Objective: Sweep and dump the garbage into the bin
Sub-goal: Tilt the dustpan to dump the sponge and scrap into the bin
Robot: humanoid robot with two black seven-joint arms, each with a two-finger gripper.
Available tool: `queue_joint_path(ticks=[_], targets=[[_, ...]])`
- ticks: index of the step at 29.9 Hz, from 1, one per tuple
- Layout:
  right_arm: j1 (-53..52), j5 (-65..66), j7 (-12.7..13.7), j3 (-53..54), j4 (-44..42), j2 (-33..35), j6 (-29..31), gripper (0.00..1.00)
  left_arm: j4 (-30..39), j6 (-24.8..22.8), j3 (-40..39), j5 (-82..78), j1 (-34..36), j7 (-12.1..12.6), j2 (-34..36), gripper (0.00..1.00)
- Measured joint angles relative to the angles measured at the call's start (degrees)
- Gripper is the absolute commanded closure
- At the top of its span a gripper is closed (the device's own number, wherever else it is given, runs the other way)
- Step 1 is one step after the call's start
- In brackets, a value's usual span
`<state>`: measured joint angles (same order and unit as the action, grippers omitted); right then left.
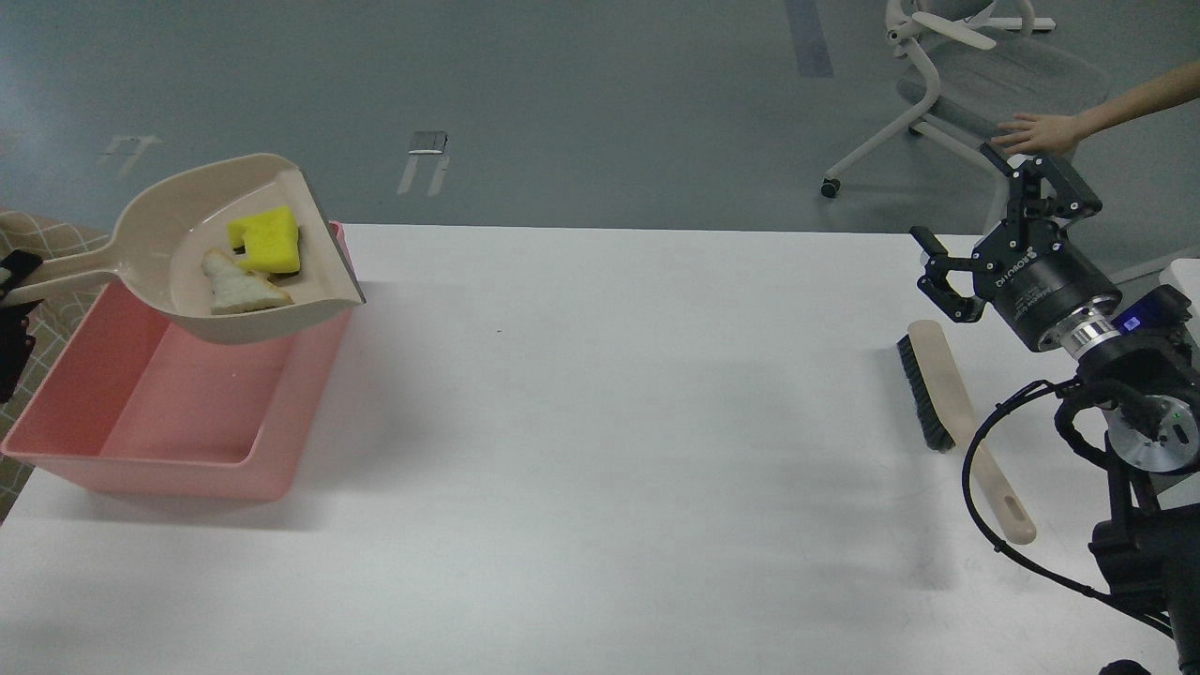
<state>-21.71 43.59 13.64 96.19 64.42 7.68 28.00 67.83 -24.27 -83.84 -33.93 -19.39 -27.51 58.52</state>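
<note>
Garbage rides in the beige dustpan (239,258), which we hold lifted over the far end of the pink bin (141,412): the yellow sponge piece (266,236) lies toward the pan's far lip and the white bread slice (239,286) sits just beside it, nearer us. The bin stands at the left end of the white desk (600,422), its left wall close to the desk's left edge. The pan's long handle runs left from the bin to our left gripper (11,281), which shows only as a dark sliver at the picture's border, so we cannot tell how its jaws stand. To the right of the bin the desk lies bare across a wide stretch as far as the brush (956,422), which rests flat well apart from the bin, near the right edge. Above the brush's far end our right gripper (966,234) hangs with its jaws spread apart, holding nothing. White lettering on its black body reads "ROBOTIQ". Beyond it a person's hand (1036,134) reaches over an office chair (975,75).
</note>
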Motion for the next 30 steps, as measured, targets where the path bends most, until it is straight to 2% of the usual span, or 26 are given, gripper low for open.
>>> queue_joint_path(ticks=[10,19,30], targets=[[0.1,-0.1,-0.1,0.2,0.0,0.7,0.0,0.00,-7.7,-3.6,-1.2,-1.0,-1.1,-0.5,4.6,0.79],[0.2,-0.1,-0.5,0.2,0.0,0.8,0.0,0.00,-8.1,-3.5,-1.2,-8.9,-1.0,-0.5,8.3,0.79],[1.1,-1.1,-0.5,1.1,0.0,1.5,0.0,0.00,-8.1,-3.6,-0.2,-11.5,-0.8,-0.5,20.0,0.79]])
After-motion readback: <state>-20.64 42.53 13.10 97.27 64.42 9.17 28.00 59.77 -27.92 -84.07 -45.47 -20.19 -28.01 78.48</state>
